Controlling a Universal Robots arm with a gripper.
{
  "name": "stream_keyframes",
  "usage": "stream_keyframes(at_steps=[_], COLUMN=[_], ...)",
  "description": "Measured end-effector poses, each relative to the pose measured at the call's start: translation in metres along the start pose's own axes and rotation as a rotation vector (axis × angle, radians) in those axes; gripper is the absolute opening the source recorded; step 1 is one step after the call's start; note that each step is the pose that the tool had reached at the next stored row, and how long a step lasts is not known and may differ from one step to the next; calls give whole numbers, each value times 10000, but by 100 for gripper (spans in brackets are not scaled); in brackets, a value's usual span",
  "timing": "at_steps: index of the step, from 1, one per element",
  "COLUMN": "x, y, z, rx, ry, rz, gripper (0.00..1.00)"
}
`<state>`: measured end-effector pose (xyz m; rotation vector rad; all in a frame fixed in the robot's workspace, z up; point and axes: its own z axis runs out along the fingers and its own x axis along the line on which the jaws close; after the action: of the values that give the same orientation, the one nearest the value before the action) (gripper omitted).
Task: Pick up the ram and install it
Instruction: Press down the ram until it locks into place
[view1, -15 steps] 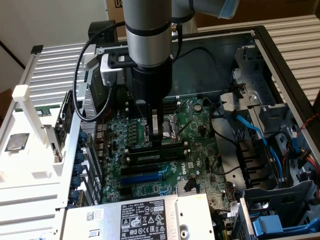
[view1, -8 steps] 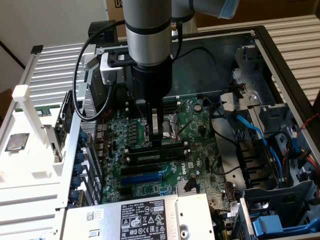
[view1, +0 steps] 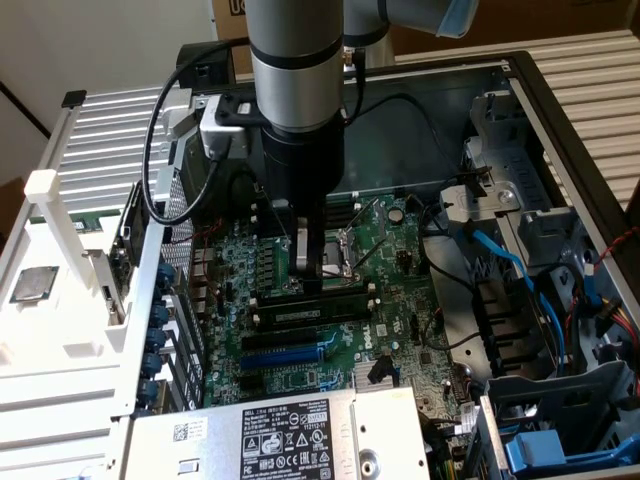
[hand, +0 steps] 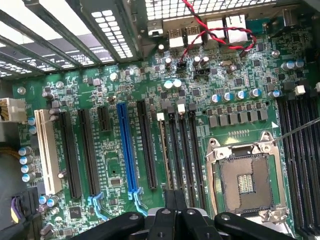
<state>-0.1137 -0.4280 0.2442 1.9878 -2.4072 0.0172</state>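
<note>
Dark-green ram (view1: 322, 283) sits lengthwise in a memory slot (hand: 191, 155) beside the processor socket (hand: 246, 176) on the motherboard (view1: 330, 375). Gripper (view1: 309, 262) is closed, fingertips directly above the stick, apparently pressing it. Full seating unconfirmed; white end clips (hand: 160, 116) inconclusive

Open PC case (view1: 560, 110) with green motherboard (hand: 240, 95) inside. Empty CPU socket (hand: 247, 180) beside black memory slots (hand: 300, 150). Blue expansion slot (hand: 126, 147) between black ones. Red-black twisted wire (hand: 215, 32) near rear ports. Blue cables (view1: 545, 300) at exterior view's right. Labelled power supply (view1: 290, 440) in front.
</note>
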Motion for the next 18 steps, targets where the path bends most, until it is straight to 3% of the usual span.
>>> stream_keyframes(at_steps=[16,18], x=[0,0], y=[0,0], z=[3,4], rx=[-57,-70], ry=[-6,-7], rz=[2634,3204], gripper=[11,11])
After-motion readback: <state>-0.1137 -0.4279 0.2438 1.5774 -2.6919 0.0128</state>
